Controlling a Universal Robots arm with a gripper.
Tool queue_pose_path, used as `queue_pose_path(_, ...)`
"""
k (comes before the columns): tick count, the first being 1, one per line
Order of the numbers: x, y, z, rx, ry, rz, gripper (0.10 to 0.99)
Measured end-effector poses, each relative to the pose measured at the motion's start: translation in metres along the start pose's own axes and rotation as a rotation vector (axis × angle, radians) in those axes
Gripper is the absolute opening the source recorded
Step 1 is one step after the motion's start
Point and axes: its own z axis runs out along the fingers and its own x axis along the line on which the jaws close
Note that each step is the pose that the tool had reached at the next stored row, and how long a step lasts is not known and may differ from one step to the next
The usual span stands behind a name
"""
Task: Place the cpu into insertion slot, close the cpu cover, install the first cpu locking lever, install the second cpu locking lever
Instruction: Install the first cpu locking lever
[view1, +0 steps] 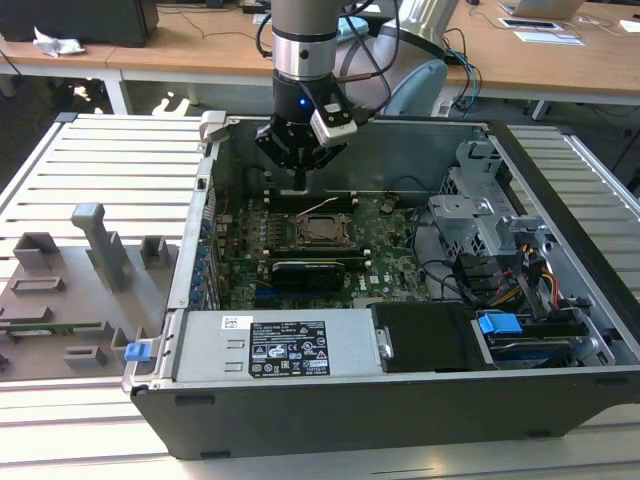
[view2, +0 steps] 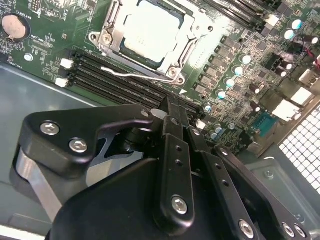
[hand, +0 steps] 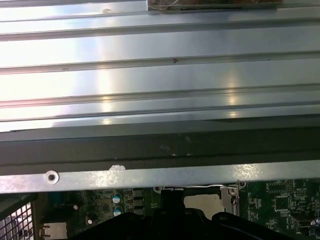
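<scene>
The cpu (view2: 152, 30) lies flat in the insertion slot (view2: 176, 71), its pale metal top showing through the window of the cpu cover (view2: 114, 25), which is down over it. A thin wire locking lever (view2: 131, 75) runs slanted beside the socket, away from its edge. In the exterior view the cpu (view1: 323, 231) sits mid-board and a pale lever (view1: 322, 205) angles up behind it. My gripper (view1: 300, 184) hangs above the board just behind the socket, near that lever. Its fingers (view2: 170, 120) are shut with nothing between them.
Long black memory slots (view2: 105, 70) lie between my gripper and the socket. The case's back wall (hand: 160, 145) is close behind. A power supply (view1: 275, 345) and a drive cage (view1: 480, 200) sit in the case. Grey fixtures (view1: 100, 245) stand on the slatted table at the exterior view's left.
</scene>
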Motion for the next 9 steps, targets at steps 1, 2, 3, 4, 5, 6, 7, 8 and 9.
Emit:
queue_pose_path(1,0.0000,-0.0003,0.0009,0.000,0.0001,0.000,0.106)
queue_pose_path(2,0.0001,-0.0005,0.0030,-0.002,0.0001,0.000,0.106)
queue_pose_path(3,0.0001,-0.0006,0.0040,-0.006,0.0005,0.000,0.106)
queue_pose_path(4,0.0001,-0.0007,0.0048,-0.011,0.0008,0.000,0.106)
queue_pose_path(5,0.0001,-0.0017,0.0060,-0.020,0.0014,0.000,0.106)
queue_pose_path(6,-0.0002,-0.0045,0.0070,-0.033,0.0022,0.000,0.106)
queue_pose_path(7,-0.0002,-0.0064,0.0076,-0.040,0.0026,0.001,0.106)
queue_pose_path(8,-0.0004,-0.0094,0.0086,-0.052,0.0032,0.001,0.106)
queue_pose_path(9,-0.0005,-0.0112,0.0096,-0.058,0.0035,0.001,0.106)
